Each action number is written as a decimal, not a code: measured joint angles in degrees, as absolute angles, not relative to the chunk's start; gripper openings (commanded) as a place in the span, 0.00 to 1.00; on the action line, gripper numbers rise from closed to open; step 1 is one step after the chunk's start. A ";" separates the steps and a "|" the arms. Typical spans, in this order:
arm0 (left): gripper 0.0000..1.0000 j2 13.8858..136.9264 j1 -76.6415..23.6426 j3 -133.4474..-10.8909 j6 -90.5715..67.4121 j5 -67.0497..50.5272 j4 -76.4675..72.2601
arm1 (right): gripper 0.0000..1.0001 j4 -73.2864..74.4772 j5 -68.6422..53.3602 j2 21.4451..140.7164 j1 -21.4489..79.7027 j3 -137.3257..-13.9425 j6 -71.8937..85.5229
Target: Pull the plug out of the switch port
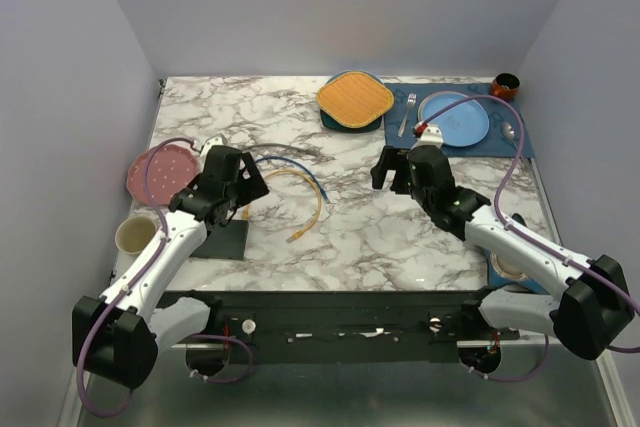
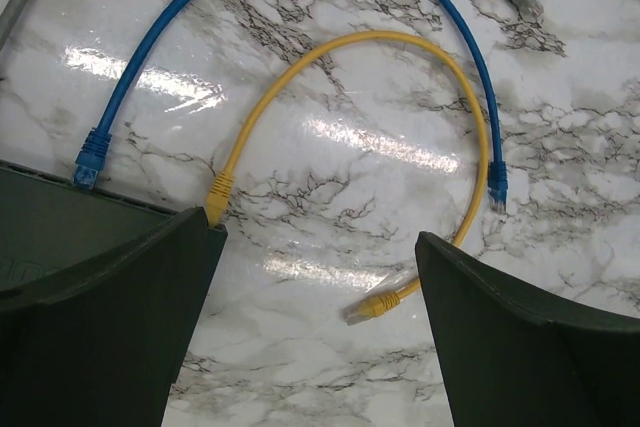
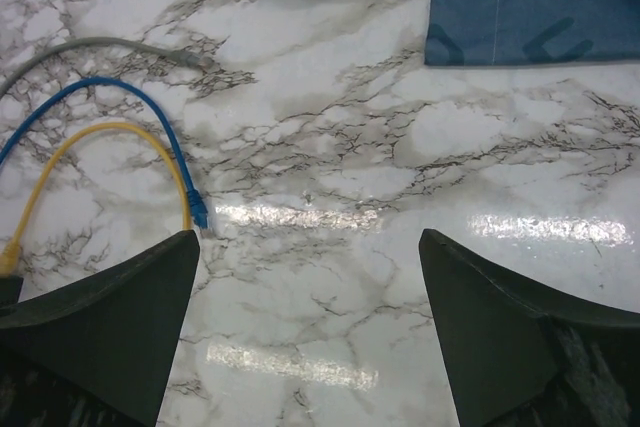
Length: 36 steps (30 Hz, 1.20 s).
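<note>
The switch [image 1: 222,239] is a flat black box at the front left of the table; in the left wrist view its edge [image 2: 60,212] lies at the left. A blue plug [image 2: 90,159] and a yellow plug [image 2: 218,191] sit against that edge. The yellow cable [image 1: 312,197] and blue cable [image 1: 300,172] arc to the right, and their free ends [image 2: 375,307] [image 2: 497,192] lie loose on the marble. My left gripper [image 2: 318,247] is open and empty above the switch's port edge, with its left finger beside the yellow plug. My right gripper [image 3: 308,247] is open and empty over bare marble at mid table.
A grey cable [image 1: 290,150] lies behind the blue one. A pink plate [image 1: 160,172] and a cup [image 1: 137,235] stand left of the switch. At the back are an orange plate [image 1: 355,97], a blue plate [image 1: 455,119] on a blue mat [image 1: 510,142], a fork [image 1: 407,112] and a brown bowl [image 1: 506,85].
</note>
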<state>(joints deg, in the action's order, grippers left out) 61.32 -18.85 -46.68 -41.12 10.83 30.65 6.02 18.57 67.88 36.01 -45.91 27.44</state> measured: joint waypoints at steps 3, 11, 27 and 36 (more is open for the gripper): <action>0.99 60.20 -18.85 -45.95 -40.62 10.13 30.24 | 1.00 6.04 18.48 68.71 36.01 -46.28 27.64; 0.96 63.20 -18.85 -46.39 -38.72 10.07 30.04 | 1.00 4.40 14.11 70.30 36.01 -46.83 26.35; 0.87 72.03 -18.85 -48.49 -37.93 12.21 34.46 | 0.99 2.98 6.33 70.46 36.01 -43.83 26.68; 0.66 85.86 -18.00 -52.60 -37.93 12.71 32.88 | 1.00 2.68 5.89 69.60 36.01 -41.87 27.55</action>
